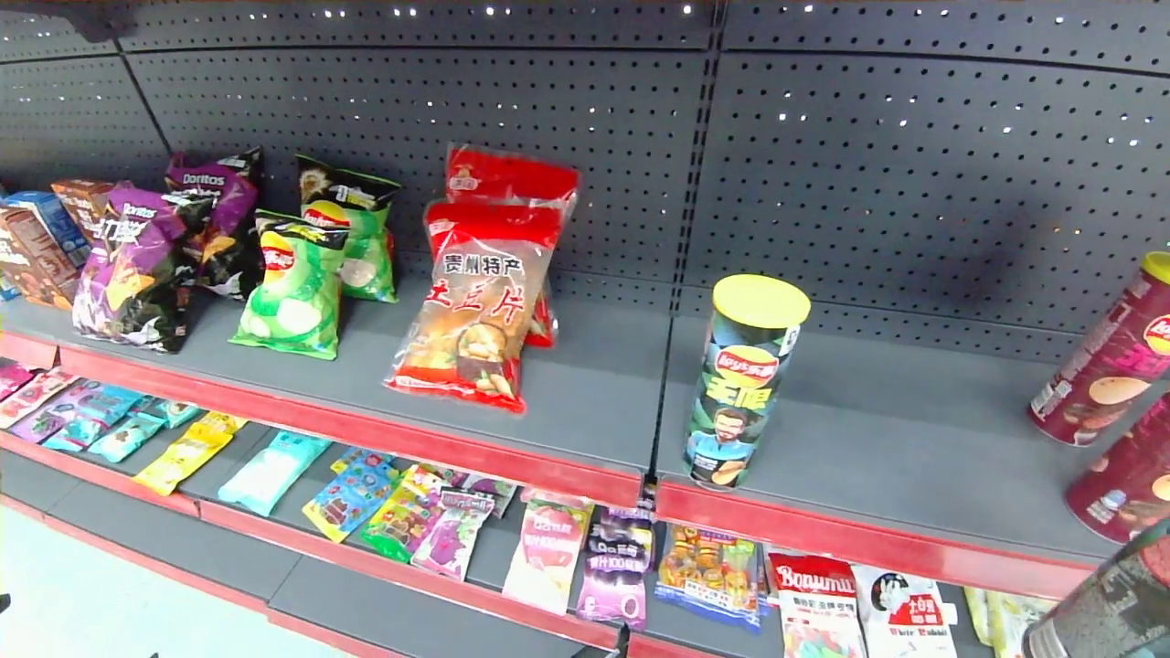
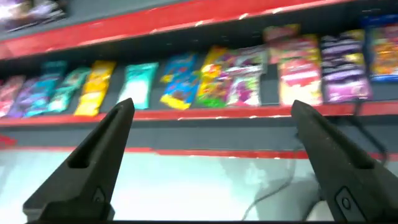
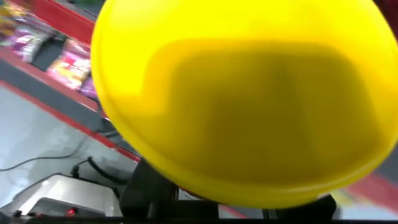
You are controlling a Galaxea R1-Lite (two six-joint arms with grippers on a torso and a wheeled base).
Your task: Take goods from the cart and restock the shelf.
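A chip can with a yellow lid (image 3: 242, 93) sits right in front of my right wrist camera, held in the right gripper. Its dark body (image 1: 1111, 594) shows at the lower right of the head view, below the front edge of the upper shelf (image 1: 877, 429). A matching green can with a yellow lid (image 1: 745, 379) stands upright near that shelf's red front edge. My left gripper (image 2: 211, 143) is open with nothing between its fingers and faces the lower shelf of candy packets (image 2: 230, 78) above the pale floor.
Two maroon cans (image 1: 1111, 356) stand at the shelf's right end. Red snack bags (image 1: 475, 311), green chip bags (image 1: 297, 283) and purple bags (image 1: 146, 256) fill the left half. Bare shelf lies between the green can and the maroon cans. A lower shelf holds several flat packets (image 1: 548, 548).
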